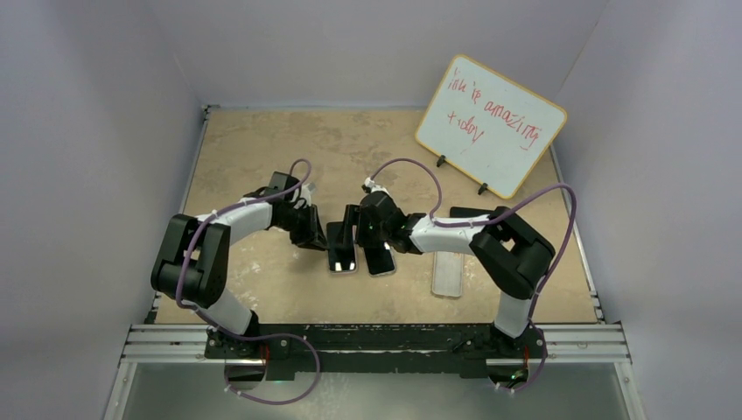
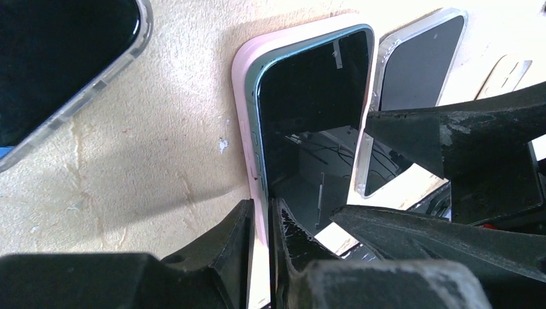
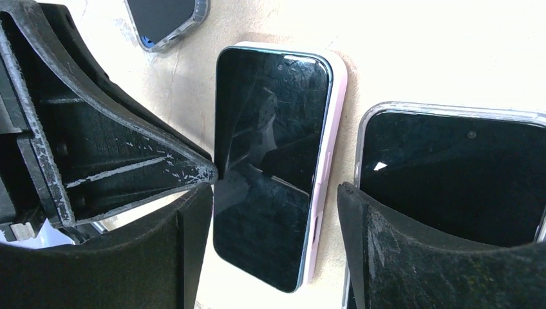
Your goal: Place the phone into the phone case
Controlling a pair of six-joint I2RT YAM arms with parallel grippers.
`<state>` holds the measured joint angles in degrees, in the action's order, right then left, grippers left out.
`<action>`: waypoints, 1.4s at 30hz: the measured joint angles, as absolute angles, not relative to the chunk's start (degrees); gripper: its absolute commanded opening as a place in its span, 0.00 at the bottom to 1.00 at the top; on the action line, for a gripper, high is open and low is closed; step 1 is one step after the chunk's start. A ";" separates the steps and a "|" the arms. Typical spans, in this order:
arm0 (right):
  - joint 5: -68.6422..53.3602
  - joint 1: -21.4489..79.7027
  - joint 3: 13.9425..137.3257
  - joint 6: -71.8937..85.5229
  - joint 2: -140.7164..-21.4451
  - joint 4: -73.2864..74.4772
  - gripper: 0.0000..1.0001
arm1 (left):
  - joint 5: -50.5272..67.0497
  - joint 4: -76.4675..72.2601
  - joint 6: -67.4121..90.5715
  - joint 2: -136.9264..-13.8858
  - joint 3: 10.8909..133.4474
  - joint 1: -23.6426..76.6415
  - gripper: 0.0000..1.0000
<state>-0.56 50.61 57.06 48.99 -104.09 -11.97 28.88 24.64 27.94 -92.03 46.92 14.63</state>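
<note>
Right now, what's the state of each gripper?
Left gripper: shut on the pink case edge.
Right gripper: open, astride the phone, holding nothing.

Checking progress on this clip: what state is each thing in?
Pink case: lying flat, edge pinched.
Phone: screen dark, seemingly not fully seated in the pink case.
Left pincer: shut on the pink case.
Right pincer: open, straddling the phone.
Second phone: in clear case, lying flat.
</note>
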 measured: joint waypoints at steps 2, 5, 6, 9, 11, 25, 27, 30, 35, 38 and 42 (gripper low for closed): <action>-0.60 50.65 57.19 49.23 -104.12 -11.51 0.74 | 29.15 24.53 27.94 -92.03 46.92 14.52 0.14; -0.67 50.72 58.00 49.58 -104.55 -10.59 0.74 | 29.41 24.62 27.88 -92.12 46.92 14.06 0.14; -0.80 50.74 58.33 49.69 -104.86 -10.52 0.74 | 29.47 24.71 27.88 -92.27 46.92 13.82 0.14; -1.15 50.83 59.75 50.24 -106.39 -10.11 0.75 | 30.15 24.77 27.90 -92.92 46.92 13.17 0.14; -1.30 50.96 60.53 50.50 -106.87 -10.02 0.76 | 30.37 24.75 27.90 -92.99 46.92 13.13 0.14; -11.35 47.62 49.15 55.20 -106.13 -32.62 0.72 | 30.61 24.99 27.86 -93.06 46.92 12.75 0.12; -12.60 47.29 48.03 55.92 -106.13 -35.59 0.72 | 30.61 24.97 27.86 -93.06 46.87 12.73 0.12; -14.92 47.27 47.51 56.93 -106.13 -40.16 0.72 | 31.11 24.93 27.86 -93.06 46.74 12.43 0.11; -17.32 47.37 47.31 58.11 -106.13 -44.18 0.71 | 31.48 25.56 27.81 -92.92 46.74 11.66 0.11; -17.41 47.35 47.31 58.30 -106.21 -44.03 0.65 | 31.51 25.61 27.81 -92.92 46.72 11.62 0.11; -17.45 47.35 47.35 58.52 -107.22 -43.13 0.56 | 31.77 25.26 27.83 -92.92 46.61 11.64 0.11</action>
<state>-17.45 47.35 47.35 58.52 -107.22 -43.13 31.77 25.26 27.83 -92.92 46.61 11.64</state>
